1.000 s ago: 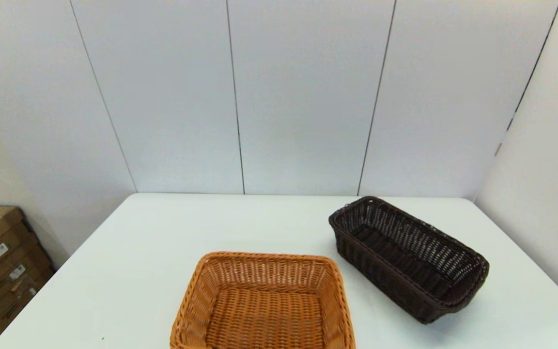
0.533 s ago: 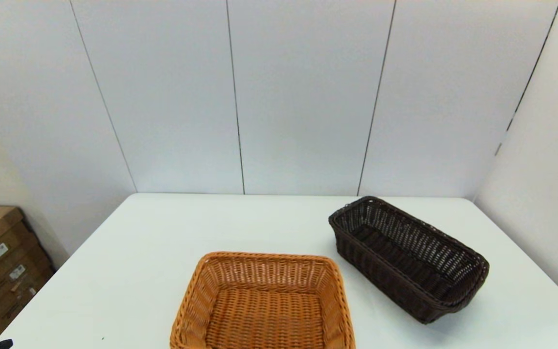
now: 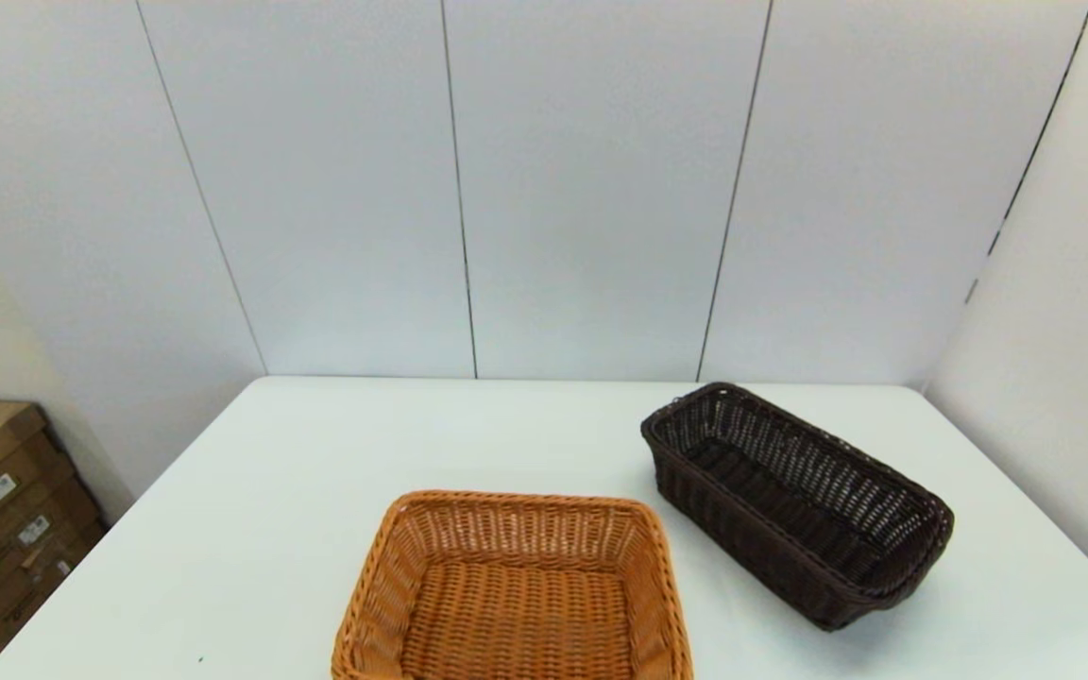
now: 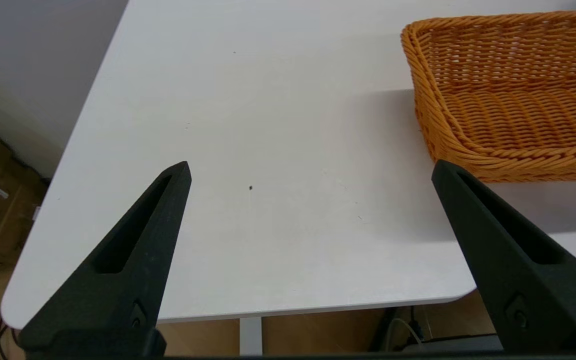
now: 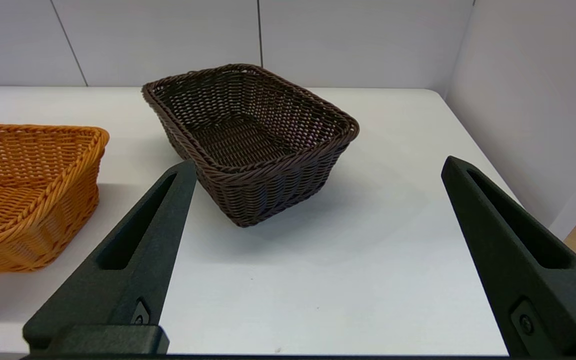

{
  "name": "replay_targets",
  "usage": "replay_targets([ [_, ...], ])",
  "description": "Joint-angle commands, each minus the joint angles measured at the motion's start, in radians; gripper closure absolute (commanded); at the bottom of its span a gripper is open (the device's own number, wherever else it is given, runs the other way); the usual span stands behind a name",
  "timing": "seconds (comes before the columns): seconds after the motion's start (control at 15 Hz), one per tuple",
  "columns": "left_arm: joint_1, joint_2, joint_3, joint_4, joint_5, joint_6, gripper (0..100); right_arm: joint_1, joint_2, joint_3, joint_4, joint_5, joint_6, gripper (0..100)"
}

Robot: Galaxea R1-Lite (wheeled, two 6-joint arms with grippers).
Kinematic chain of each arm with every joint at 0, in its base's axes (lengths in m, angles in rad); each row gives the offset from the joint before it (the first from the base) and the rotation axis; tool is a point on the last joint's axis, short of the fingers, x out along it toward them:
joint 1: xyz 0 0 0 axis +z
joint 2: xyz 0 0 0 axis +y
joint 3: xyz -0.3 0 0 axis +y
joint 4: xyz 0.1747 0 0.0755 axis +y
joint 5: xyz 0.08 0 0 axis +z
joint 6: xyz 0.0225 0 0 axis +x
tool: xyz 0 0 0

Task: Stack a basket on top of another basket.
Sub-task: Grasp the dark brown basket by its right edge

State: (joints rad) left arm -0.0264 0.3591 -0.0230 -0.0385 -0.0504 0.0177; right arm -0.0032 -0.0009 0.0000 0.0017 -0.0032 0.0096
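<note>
Dark basket sits empty at right of the head frame on the counter, apart from the orange basket at bottom centre, unstacked, both right claw and left claw gaping wide, probably ready to approach.

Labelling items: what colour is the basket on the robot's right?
Dark brown basket, clearest in the right wrist view.

A lab: white partition panels enclose a table with two baskets.
</note>
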Motion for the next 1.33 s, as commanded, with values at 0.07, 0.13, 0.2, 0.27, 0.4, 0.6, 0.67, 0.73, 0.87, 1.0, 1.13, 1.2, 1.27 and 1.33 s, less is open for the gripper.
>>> replay_targets([
  [0.07,0.022,-0.068,0.012,-0.038,0.006,0.002,0,0.000,0.001,0.000,0.000,0.000,0.000,0],
  [0.13,0.022,-0.088,0.025,-0.021,0.006,0.004,0,0.000,0.001,0.000,0.000,0.000,0.000,0],
  [0.2,0.022,-0.097,0.025,-0.014,0.011,0.004,0,0.000,0.001,0.000,0.000,0.000,0.000,0],
  [0.27,0.023,-0.101,0.025,-0.011,0.020,0.005,0,0.000,0.001,0.000,0.000,0.000,0.000,0],
  [0.4,0.022,-0.126,0.025,-0.008,0.020,0.005,0,0.000,0.001,0.000,0.000,0.000,0.000,0],
  [0.6,0.033,-0.218,0.025,0.049,0.021,0.033,0,0.000,0.001,0.000,0.000,0.000,0.000,0],
  [0.67,0.033,-0.238,0.025,0.048,0.021,0.033,0,0.000,0.001,0.000,0.000,0.000,0.000,0],
  [0.73,0.033,-0.256,0.025,0.048,0.023,0.031,0,0.000,0.001,0.000,0.000,0.000,0.000,0],
  [0.87,0.033,-0.292,0.025,0.046,0.023,0.031,0,0.000,0.001,0.000,0.000,0.000,0.000,0],
  [1.0,0.031,-0.348,0.025,0.046,0.023,0.031,0,0.000,0.001,0.000,0.000,0.000,0.000,0],
  [1.13,0.029,-0.361,0.025,0.045,0.023,0.018,0,0.000,0.001,0.000,0.000,0.000,0.000,0],
  [1.2,0.031,-0.361,0.025,0.045,0.023,0.016,0,0.000,0.001,0.000,0.000,0.000,0.000,0],
  [1.27,0.029,-0.361,0.025,0.045,0.023,0.016,0,0.000,0.001,0.000,0.000,0.000,0.000,0],
  [1.33,0.029,-0.361,0.025,0.045,0.023,0.015,0,0.000,0.001,0.000,0.000,0.000,0.000,0],
])
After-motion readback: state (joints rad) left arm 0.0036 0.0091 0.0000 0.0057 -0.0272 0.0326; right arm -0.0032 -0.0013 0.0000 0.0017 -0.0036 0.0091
